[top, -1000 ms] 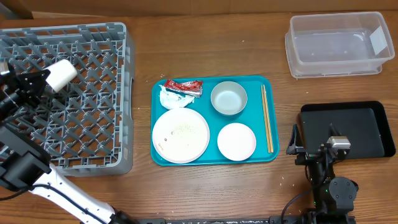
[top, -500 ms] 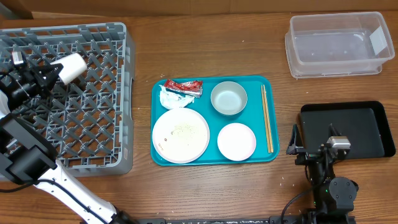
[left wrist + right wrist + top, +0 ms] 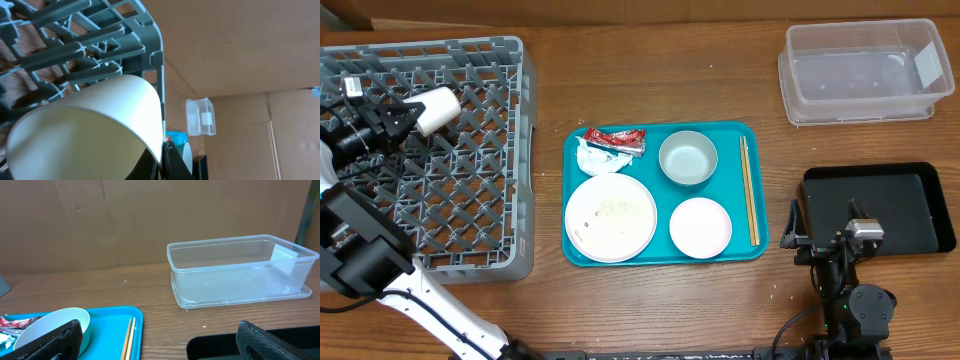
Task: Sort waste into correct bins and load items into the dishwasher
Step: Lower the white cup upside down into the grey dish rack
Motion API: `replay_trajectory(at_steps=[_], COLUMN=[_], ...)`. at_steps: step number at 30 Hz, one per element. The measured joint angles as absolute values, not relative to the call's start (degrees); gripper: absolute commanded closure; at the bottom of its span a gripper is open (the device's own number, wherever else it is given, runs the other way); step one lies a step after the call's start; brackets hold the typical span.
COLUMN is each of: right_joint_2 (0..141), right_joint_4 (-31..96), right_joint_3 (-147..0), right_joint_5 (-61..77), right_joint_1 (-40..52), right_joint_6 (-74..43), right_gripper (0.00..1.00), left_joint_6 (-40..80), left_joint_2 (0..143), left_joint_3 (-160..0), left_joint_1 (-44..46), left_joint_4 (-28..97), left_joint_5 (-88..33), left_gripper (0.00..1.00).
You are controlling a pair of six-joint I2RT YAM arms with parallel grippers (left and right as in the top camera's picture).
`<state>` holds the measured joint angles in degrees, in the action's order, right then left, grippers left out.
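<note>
You are at the very start of the job: only the small white cup (image 3: 438, 108) has left the teal tray (image 3: 570, 200), and it is not yet set down. Your left claw (image 3: 412, 116) is clenched on it over the back middle part of the dish rack (image 3: 470, 200). The cup lies on its side, its long axis running roughly left to right across the rack's lattice, with what looks like the closed base pointing right and the mouth toward the claw. Everything else waits on the tray: the red sauce packet (image 3: 616, 139), the napkin (image 3: 595, 160), the plate (image 3: 610, 217) with its crumbs (image 3: 615, 208), the grey bowl (image 3: 688, 159), the pink dish (image 3: 700, 227) and the chopsticks (image 3: 748, 190). The clear tub (image 3: 860, 110) and the black tray (image 3: 880, 205) hold nothing. Your right claw (image 3: 162, 340) is released, gaping wide and well above the near left edge of the black tray.
</note>
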<state>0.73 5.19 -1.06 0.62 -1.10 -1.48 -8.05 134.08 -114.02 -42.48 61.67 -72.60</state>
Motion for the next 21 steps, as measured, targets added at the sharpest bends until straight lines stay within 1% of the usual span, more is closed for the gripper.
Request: replay_trajectory(at_steps=[3, 6, 11, 15, 17, 19, 20, 21], right_joint_2=[0.7, 0.7, 0.7, 0.7, 0.7, 0.7, 0.7, 0.7], right_joint_4=[5.2, 5.2, 5.2, 5.2, 5.2, 5.2, 5.1, 5.2], right_joint_3=[-1.1, -1.1, -1.1, -1.1, -1.1, -1.1, -1.1, -1.1], right_joint_5=[0.6, 0.6, 0.6, 0.6, 0.6, 0.6, 0.6, 0.6], right_joint_1=[-1.1, -1.1, -1.1, -1.1, -1.1, -1.1, -1.1, -1.1], right_joint_6=[-1.5, -1.5, -1.5, -1.5, -1.5, -1.5, -1.5, -1.5], right_gripper=[0.00, 0.00, 0.00, 0.00, 0.00, 0.00, 0.00, 0.00], left_joint_6=[-7.4, -6.5, -6.1, -5.9, -4.5, -1.7, -0.5, 0.7], left_joint_2=[133.5, 133.1, 132.6, 132.4, 132.1, 131.5, 131.2, 131.0], left_joint_3=[-114.0, -114.0, -114.5, -114.6, -114.6, -114.9, -115.0, -115.2], left_joint_1=[-42.4, -42.4, -42.5, -42.5, -42.4, -42.4, -42.5, -42.5], left_joint_4=[61.7, 62.2, 62.0, 61.9, 62.1, 62.1, 62.1, 62.1], left_joint_5=[-70.6, -67.7, -65.0, -64.2, -63.2, -61.0, -60.1, -58.9], left_gripper=[0.91, 0.88, 0.88, 0.96, 0.95, 0.92, 0.87, 0.78])
